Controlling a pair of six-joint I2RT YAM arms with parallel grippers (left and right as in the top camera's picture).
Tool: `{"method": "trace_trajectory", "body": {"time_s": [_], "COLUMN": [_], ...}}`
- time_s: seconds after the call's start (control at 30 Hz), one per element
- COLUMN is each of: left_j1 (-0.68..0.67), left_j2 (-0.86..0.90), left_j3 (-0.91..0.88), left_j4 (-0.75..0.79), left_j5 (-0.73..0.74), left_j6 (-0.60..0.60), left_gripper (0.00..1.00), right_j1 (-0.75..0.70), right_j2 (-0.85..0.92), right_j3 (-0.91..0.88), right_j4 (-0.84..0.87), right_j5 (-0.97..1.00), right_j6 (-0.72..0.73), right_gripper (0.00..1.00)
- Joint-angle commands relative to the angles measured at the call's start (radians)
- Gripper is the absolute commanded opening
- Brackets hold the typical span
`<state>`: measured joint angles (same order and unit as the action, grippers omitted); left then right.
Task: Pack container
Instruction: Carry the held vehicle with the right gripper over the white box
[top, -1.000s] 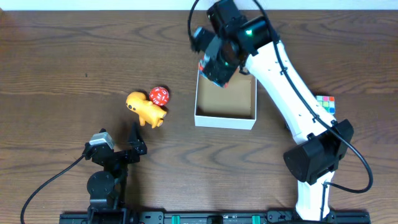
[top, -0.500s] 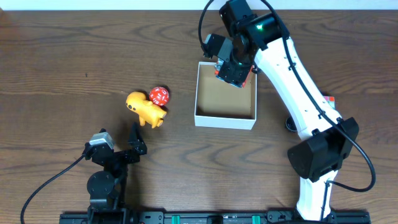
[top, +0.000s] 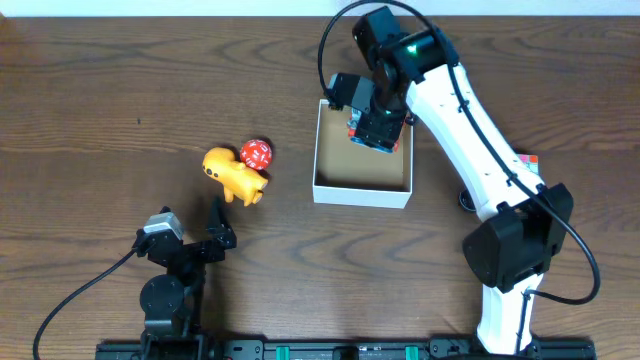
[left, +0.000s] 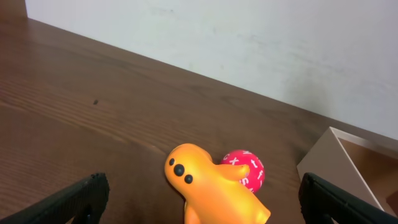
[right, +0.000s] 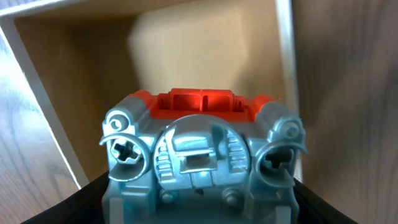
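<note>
container (top: 362, 193): under right tool (top: 378, 125) pinching silver-red toy (right: 202, 149) | left tool (top: 192, 232) spread wide

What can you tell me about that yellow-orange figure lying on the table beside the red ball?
The yellow-orange figure looks like smooth, glossy plastic or rubber: a rounded body with a domed head, small black dots on it and a stubby arm. It lies down on the dark wooden table, left of the white cardboard box and apart from it. A red ball with white markings rests against it. Nothing else touches it.
</note>
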<state>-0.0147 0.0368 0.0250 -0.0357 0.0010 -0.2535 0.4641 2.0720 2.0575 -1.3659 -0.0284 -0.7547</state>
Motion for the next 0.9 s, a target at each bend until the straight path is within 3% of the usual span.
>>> {"method": "trace_trajectory", "body": {"time_s": [0.0,0.43,0.87], "left_j1": [0.005,0.005,0.005], "left_j2": [0.000,0.000,0.000], "left_j3": [-0.021,-0.021,-0.021], "left_j4": [-0.036,-0.036,-0.036], "left_j5": [-0.008,-0.008,-0.008], "left_j6": [0.016,0.016,0.016], "left_gripper": [0.98,0.98,0.98], "right_j1": [-0.002,-0.013,-0.079], "right_j2": [0.010,0.010,0.010], "right_j3": [-0.043,-0.260,-0.280], "right_j4": [0.019,0.199,0.249], "right_j5": [-0.013,-0.013,-0.014], "right_j6": [-0.043,-0.118,-0.170], "right_gripper": [0.32,0.32,0.34]}}
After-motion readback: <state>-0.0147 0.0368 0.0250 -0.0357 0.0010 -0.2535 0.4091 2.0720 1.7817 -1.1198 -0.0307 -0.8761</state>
